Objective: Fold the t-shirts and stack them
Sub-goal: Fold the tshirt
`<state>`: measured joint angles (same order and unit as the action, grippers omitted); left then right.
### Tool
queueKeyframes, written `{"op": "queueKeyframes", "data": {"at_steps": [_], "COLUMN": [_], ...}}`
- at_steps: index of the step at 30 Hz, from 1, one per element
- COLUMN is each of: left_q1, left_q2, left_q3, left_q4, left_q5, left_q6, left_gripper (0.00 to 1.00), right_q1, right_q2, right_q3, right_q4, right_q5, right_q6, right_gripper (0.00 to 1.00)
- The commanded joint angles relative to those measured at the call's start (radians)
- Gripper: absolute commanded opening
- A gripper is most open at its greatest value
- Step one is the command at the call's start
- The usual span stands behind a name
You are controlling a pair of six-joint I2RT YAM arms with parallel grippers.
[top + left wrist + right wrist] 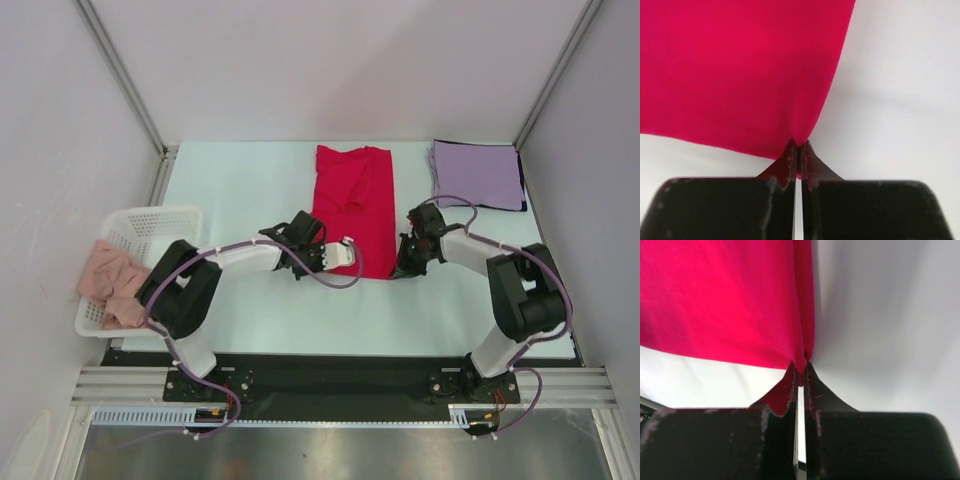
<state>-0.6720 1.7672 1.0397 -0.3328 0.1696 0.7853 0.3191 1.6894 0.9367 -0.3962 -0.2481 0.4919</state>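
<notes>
The left claw and right claw each pinch shut on a near hem corner of the red t-shirt, a long strip on the worktop, seemingly to fold it before stacking with the lavender t-shirt folded at far right.
</notes>
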Motion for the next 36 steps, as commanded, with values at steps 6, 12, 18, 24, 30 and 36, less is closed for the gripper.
{"op": "queueKeyframes", "data": {"at_steps": [6,12,18,24,30,36], "left_q1": [-0.037,-0.061,0.066,0.219,0.276,0.304], "left_q2": [-0.36,-0.606,-0.546,-0.283,0.059,0.279], "left_q3": [-0.159,-0.17,0.007,0.296,0.625,0.877], "left_q4": [-0.351,-0.684,-0.663,-0.517,-0.496,-0.525], "left_q5": [0.128,0.215,0.24,0.254,0.255,0.206], "left_q6": [-0.006,0.026,-0.009,-0.032,-0.084,-0.115], "left_gripper": [0.0,0.0,0.0,0.0,0.0,0.0], "right_q1": [0.213,0.495,0.35,-0.015,-0.146,-0.209], "right_q2": [-0.374,-0.603,-0.616,-0.354,-0.09,0.137], "right_q3": [-0.186,-0.208,-0.047,0.101,0.322,0.49], "right_q4": [-0.291,-0.509,-0.507,-0.327,-0.245,-0.208], "right_q5": [0.061,0.067,0.026,-0.075,-0.097,-0.112], "right_q6": [0.121,0.345,0.272,0.048,-0.013,-0.01], "right_gripper": [0.0,0.0,0.0,0.0,0.0,0.0]}}
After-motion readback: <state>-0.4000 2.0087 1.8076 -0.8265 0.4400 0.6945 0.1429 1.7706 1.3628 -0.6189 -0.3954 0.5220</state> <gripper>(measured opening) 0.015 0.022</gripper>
